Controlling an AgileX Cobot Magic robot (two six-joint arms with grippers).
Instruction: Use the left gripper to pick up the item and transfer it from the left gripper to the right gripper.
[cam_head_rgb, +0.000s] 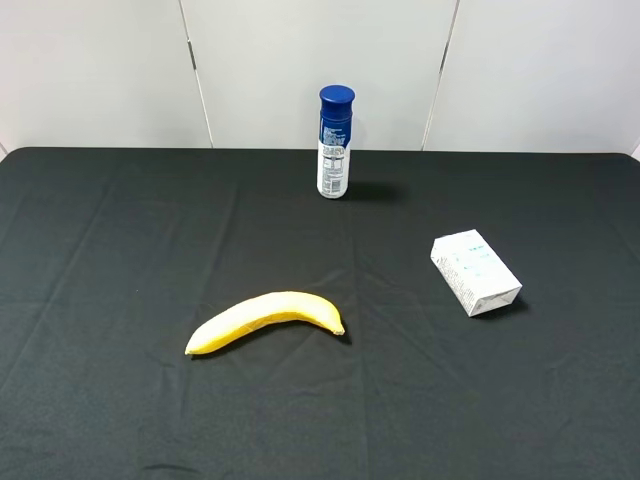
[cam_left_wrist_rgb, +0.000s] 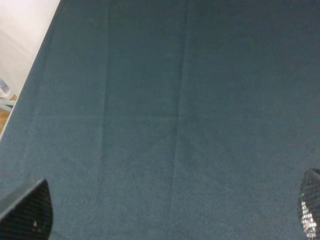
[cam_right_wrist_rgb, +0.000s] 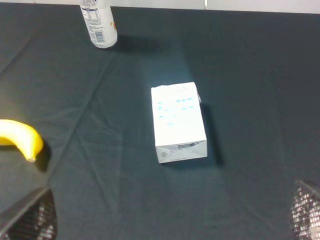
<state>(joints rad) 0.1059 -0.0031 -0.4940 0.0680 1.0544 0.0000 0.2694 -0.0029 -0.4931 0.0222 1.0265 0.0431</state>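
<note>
A: Since neither arm shows in the high view, we have only the wrist views for pose. What do we get from the left one?

B: We see the left gripper (cam_left_wrist_rgb: 165, 212) looking down at an angle onto bare dark cloth (cam_left_wrist_rgb: 175, 115). Only two mesh-textured fingertips (cam_left_wrist_rgb: 27, 212) show, one at each lower corner of that view, so the jaws stand wide apart with nothing between them.

A: And the right?

B: Much the same. The right gripper (cam_right_wrist_rgb: 170, 215) hangs tilted over the table, its fingertips (cam_right_wrist_rgb: 30, 217) spread to the corners of the view, gripping nothing. We would call both claws fully spread and empty.

A: Where do we put the item?

B: The item (cam_right_wrist_rgb: 178, 122) lies flat on the cloth just ahead of the right gripper, roughly centred between its fingertips, one short end facing it. In the high view it (cam_head_rgb: 475, 272) sits on the right side of the table. We find no trace of it near the left gripper.

A: Let us count.

B: One carton, one banana (cam_head_rgb: 265, 320), one spray can (cam_head_rgb: 334, 142). From the right gripper, the banana (cam_right_wrist_rgb: 20, 139) lies off to one side of the carton, well apart, and the can (cam_right_wrist_rgb: 99, 22) stands upright farther ahead, beyond the carton. Nothing touches anything else.
</note>
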